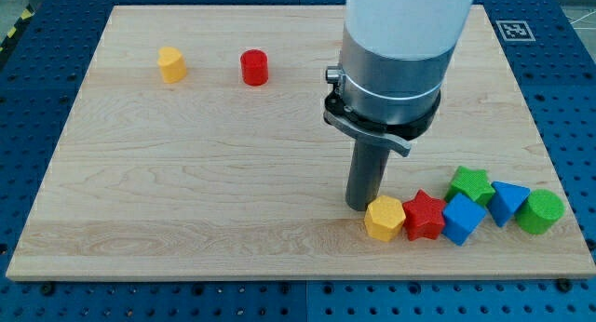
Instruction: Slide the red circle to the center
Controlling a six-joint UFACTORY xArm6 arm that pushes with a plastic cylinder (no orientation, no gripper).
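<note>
The red circle (254, 67) is a short red cylinder standing on the wooden board (186, 173) in the upper left part of the view. My tip (359, 207) rests on the board at the lower right of centre, far from the red circle, to its lower right. The tip is just left of a yellow hexagon block (384, 218) and nearly touches it. The arm's large grey and white body (391, 52) rises above the tip and hides part of the board behind it.
A yellow block (171, 64) sits left of the red circle. At the lower right lies a row: a red star (425, 215), a blue cube (463, 219), a green block (471, 184), a blue triangle (507, 201), a green cylinder (541, 212).
</note>
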